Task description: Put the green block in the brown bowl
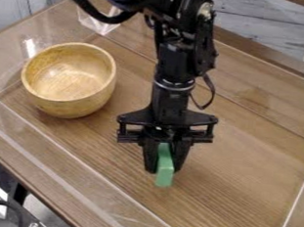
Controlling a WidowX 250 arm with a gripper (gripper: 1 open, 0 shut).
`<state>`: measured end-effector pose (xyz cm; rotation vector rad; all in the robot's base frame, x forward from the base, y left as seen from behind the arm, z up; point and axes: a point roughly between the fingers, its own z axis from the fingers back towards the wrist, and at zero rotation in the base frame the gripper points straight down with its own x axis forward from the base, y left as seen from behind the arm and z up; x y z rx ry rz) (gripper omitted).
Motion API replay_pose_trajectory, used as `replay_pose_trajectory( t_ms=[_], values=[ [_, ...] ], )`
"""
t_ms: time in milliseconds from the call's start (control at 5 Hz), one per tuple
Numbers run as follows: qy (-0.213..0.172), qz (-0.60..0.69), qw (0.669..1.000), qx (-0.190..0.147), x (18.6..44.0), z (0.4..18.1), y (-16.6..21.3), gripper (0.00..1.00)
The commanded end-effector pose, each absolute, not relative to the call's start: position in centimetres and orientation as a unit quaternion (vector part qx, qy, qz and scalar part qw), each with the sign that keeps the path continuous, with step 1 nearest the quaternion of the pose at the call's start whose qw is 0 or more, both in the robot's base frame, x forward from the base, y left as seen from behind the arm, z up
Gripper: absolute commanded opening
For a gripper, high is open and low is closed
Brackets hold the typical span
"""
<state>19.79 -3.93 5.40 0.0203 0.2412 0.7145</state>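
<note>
Fingers (162, 161): black, pointing steeply down, clamped on the upper end of the block (165, 172); only the block's lower part shows below the tips; whether its bottom end touches the bench (251, 142) or hangs just above it cannot be told; block: green, short bar, standing near upright with a slight tilt, in the lower middle of the view; arm (182, 49): black, jointed, coming down from the top of the view, cable looped beside it, a flat crossbar just above the fingers; bowl (68, 78): light brown wood, round, thick-walled, golden inside with grain, upright on the bench at left, well apart from the block, nothing in it; bench: brown wood-grain top under a clear glossy sheet with a raised clear edge along the near side; wall (271, 31): pale, behind the bench at upper right
</note>
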Motion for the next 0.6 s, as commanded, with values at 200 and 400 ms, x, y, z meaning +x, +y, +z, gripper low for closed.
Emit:
replay_pose_trajectory(
  t_ms=[200,400],
  values=[
    [0.088,0.329,0.940,-0.026,21.4,8.1,-3.9,0.00],
    [0.089,0.316,0.944,-0.037,21.3,10.0,-3.3,0.00]
  ],
)
